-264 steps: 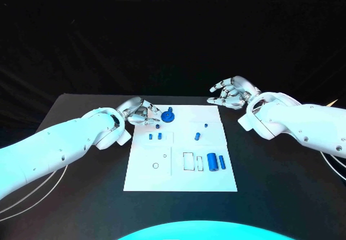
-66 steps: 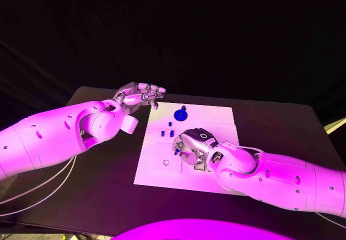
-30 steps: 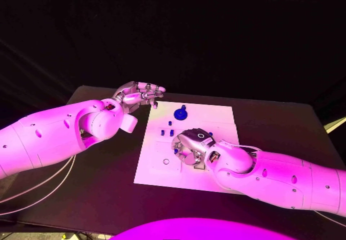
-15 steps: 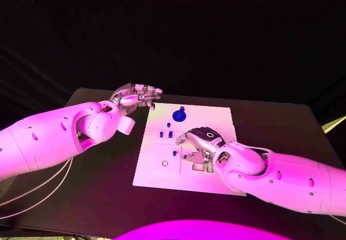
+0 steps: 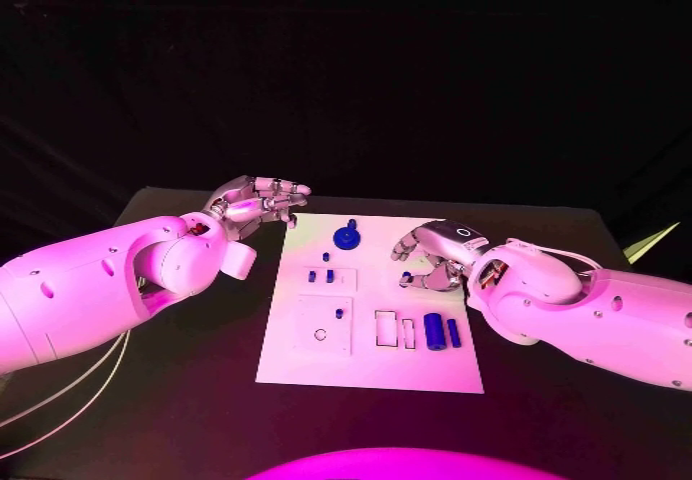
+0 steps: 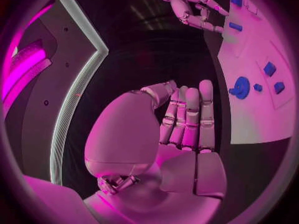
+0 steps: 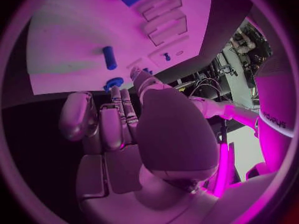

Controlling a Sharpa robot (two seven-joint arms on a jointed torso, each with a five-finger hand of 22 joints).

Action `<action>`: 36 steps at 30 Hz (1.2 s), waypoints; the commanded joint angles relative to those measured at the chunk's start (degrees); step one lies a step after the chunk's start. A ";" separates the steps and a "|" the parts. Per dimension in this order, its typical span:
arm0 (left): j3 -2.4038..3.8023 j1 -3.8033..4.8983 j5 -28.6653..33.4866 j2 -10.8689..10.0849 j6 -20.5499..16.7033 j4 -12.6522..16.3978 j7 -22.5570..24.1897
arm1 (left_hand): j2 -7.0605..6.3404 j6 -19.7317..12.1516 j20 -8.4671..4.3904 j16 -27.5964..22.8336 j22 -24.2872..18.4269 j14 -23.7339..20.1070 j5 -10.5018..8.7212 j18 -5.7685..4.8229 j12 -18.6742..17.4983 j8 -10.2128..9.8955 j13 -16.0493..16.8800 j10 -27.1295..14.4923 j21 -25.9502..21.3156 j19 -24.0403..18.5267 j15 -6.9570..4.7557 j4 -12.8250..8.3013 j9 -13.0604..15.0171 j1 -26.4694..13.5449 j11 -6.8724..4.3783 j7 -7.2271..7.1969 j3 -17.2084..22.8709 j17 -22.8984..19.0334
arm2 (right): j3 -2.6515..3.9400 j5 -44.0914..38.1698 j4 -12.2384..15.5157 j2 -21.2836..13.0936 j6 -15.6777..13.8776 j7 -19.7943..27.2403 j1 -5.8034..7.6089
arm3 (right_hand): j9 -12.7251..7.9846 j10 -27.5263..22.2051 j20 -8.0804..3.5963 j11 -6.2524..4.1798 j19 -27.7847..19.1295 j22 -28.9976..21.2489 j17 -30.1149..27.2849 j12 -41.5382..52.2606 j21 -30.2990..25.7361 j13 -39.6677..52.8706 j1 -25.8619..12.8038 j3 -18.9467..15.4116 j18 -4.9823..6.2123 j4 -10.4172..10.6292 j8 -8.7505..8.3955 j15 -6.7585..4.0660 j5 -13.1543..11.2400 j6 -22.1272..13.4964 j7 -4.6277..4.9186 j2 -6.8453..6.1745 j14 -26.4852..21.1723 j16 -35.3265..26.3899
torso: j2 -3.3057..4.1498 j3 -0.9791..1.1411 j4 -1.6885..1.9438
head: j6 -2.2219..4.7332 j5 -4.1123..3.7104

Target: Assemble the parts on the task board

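- Where the white board (image 5: 368, 350) lies in the middle of the black table (image 5: 562, 380), the right hand (image 5: 433, 262) hangs over the board's right edge, fingers curled inward; whether it has hold of anything I cannot tell
- A small blue peg (image 5: 405, 276) lies on the board just beside those fingers (image 5: 414, 281)
- The left hand (image 5: 257, 203) hovers off the board's far left corner, fingers bent in side by side, palm bare
- A round blue part (image 5: 346, 237) sits near the board's far edge
- Two small blue pegs (image 5: 320, 275) stand left of centre, another (image 5: 339, 313) nearer
- Two blue cylinders (image 5: 441, 331) lie side by side near the right edge, beside white slots (image 5: 394, 329)
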 commanded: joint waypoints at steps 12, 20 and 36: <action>0.01 0.06 0.07 0.21 0.27 -0.05 0.03 | -0.01 -0.97 0.09 -0.58 -0.80 0.76 -0.10 -1.73 0.35 1.11 0.80 0.14 -0.40 1.04 -0.25 0.02 1.04 -1.34 -0.19 -0.07 0.01 0.98 | 0.11 -0.18 -3.81 0.71 5.93 0.70 0.77 | -0.49 -0.40 0.00 0.31 0.96 3.59 0.26 -0.82 -0.45 -0.50 -0.11 2.70 -0.66 0.53 -0.80 0.30 0.75 -0.38 -0.32 -1.06 1.13 0.37 | 0.11 0.01 0.18 | 0.23 -0.59; 0.01 0.06 0.07 0.13 0.21 -0.13 0.01 | -0.01 -0.97 0.09 -0.58 -0.80 0.76 -0.10 -1.73 0.35 1.11 0.80 0.14 -0.40 1.04 -0.25 0.02 1.04 -1.34 -0.19 -0.07 0.01 0.98 | 0.04 0.15 -4.91 2.02 6.12 1.18 0.60 | -0.51 4.60 -0.37 -0.50 1.91 4.79 1.08 -0.89 2.07 -0.41 -0.70 6.17 -1.08 0.67 -0.74 -0.36 0.65 1.33 -0.30 -1.12 1.80 0.93 | 0.12 0.02 0.14 | -0.02 -0.38; 0.00 0.06 0.07 0.10 0.21 -0.17 -0.07 | -0.01 -0.97 0.09 -0.58 -0.80 0.76 -0.10 -1.73 0.35 1.11 0.80 0.14 -0.40 1.04 -0.25 0.02 1.04 -1.34 -0.19 -0.07 0.01 0.98 | -0.11 -0.11 -6.30 3.55 7.85 1.12 -0.06 | 0.35 11.33 -1.04 -1.37 2.72 6.29 1.69 -4.37 4.85 -0.30 -2.64 13.34 -1.56 -0.34 0.11 -1.05 0.50 3.81 -0.50 -1.82 2.10 1.35 | 0.09 -0.02 0.09 | -0.42 -0.49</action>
